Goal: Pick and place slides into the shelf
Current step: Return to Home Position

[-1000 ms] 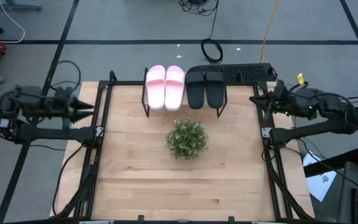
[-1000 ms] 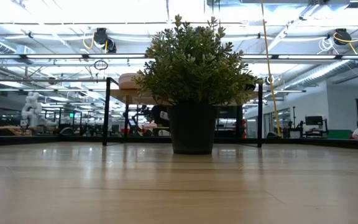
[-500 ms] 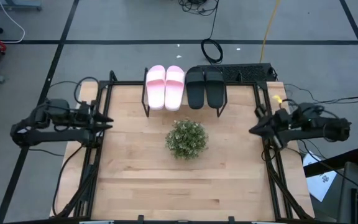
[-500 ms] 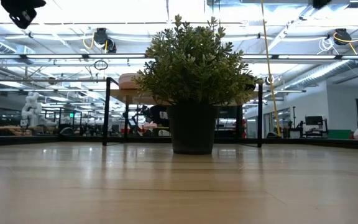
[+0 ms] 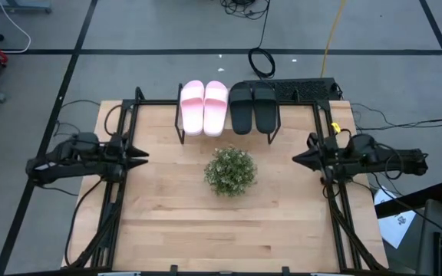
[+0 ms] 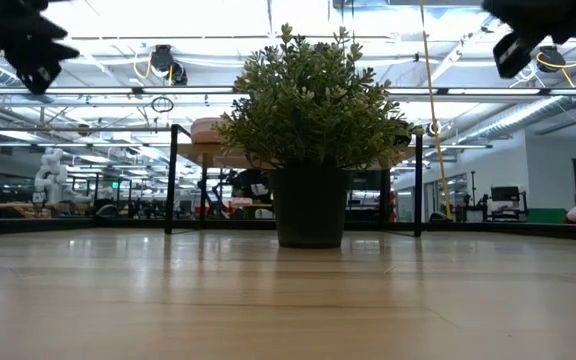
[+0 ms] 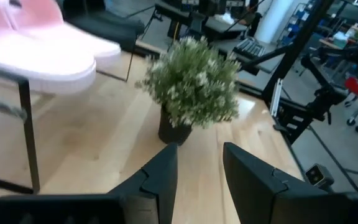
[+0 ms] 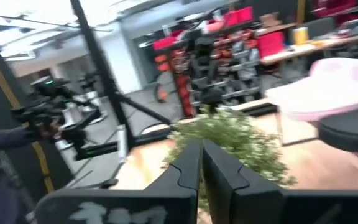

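**Gripper clearance for the return to rest**

Left gripper (image 5: 140,159) hangs above the left edge of the light wooden desk (image 5: 206,230) and points inward. Its wrist view shows the fingers spread, with nothing between them. Right gripper (image 5: 298,159) hangs above the right edge and also points inward, its fingers pressed together on nothing.

**Position of the load**

All four slides lie on the small low shelf with thin black metal legs (image 5: 180,130) at the far edge of the desk. The pale pink pair of broad-strap slides (image 5: 204,107) is on the left and the black pair (image 5: 252,107) is just beside it on the right. Placement appears complete; only the arms' retreat is left.

**Hazards**

- Plant: a small bushy green plant in a dark pot (image 5: 230,170) stands mid-desk, between the two grippers and near the front of the shelf. Both grippers point toward it. Any inward sweep would likely tip it.
- Shelf legs: a sweep toward the far edge could catch a leg and jolt the slides off the plank.
- Frame and wiring: black metal frame rails (image 5: 117,207) run along each side of the desk beneath the arms, and loose cables (image 5: 90,115) loop near the arm bases. A low or twisting retreat could strike a rail or snag a cable.
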Motion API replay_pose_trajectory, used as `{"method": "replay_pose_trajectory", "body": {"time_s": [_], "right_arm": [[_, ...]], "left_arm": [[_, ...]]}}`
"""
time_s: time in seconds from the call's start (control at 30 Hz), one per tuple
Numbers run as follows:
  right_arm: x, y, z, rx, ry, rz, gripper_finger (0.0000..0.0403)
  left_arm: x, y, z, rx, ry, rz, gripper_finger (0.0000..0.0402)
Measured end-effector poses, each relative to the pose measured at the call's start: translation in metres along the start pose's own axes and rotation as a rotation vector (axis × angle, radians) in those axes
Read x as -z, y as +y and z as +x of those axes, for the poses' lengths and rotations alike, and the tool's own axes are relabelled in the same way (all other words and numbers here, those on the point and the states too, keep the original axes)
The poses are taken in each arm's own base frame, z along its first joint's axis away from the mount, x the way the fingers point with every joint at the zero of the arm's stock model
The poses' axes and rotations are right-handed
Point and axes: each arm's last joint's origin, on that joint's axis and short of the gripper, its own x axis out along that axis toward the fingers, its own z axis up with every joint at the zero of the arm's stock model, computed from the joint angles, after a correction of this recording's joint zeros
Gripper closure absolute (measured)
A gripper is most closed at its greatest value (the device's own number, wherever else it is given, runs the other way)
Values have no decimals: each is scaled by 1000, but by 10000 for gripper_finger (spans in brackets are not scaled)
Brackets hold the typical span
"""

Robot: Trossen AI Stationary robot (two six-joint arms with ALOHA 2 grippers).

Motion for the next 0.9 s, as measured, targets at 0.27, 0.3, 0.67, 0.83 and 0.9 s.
{"method": "replay_pose_trajectory", "body": {"time_s": [0.27, 0.3, 0.67, 0.83, 0.9], "right_arm": [[9, -4, -5, 32, -31, -9, 394], [8, -4, -6, 27, -44, -11, 394], [28, -10, -8, 7, -90, 9, 394], [32, -9, -6, -45, -77, 23, 394], [32, -9, -6, -46, -83, 21, 394]], "left_arm": [[2, 1, 6, 44, -55, 30, 268], [1, 0, 6, 47, -74, 48, 268], [25, 14, 44, 78, -235, 53, 268], [43, 16, 59, 171, -276, 47, 268], [49, 15, 62, 187, -263, 61, 268]]}}
